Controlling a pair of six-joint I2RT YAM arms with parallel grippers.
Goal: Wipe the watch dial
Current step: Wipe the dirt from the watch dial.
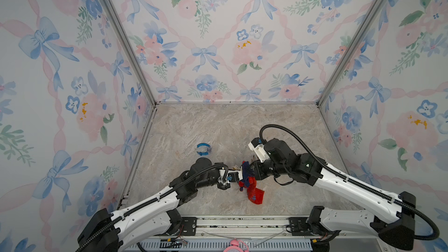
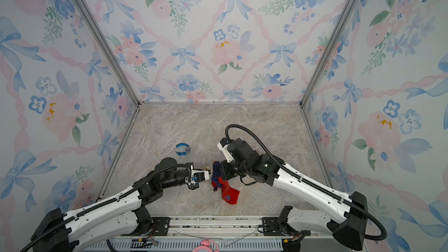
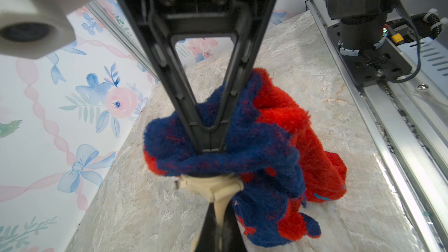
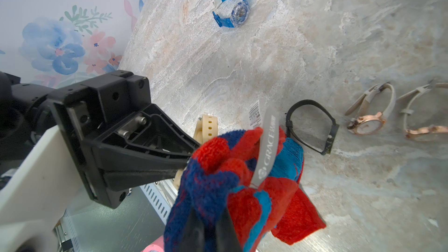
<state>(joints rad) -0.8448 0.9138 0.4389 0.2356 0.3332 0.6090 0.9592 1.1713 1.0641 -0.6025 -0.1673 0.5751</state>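
Left gripper [image 3: 218,219] clamps the cream watch [image 3: 211,186] by its strap. Right gripper [image 4: 209,214] pinches the red-blue cloth [image 3: 266,141], seemingly pressed over the hidden dial.

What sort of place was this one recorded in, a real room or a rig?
Likely a staged robot test booth, not a home: floral-print wall panels in aluminium framing, a marble-look tabletop, and the left arm and right arm mounted on a metal rail.

We note two white-shelled arms [image 1: 349,185] with black joints, black corrugated cables [image 1: 274,125], and black triangular left pincer [image 4: 188,162] and right pincer [image 3: 209,147].
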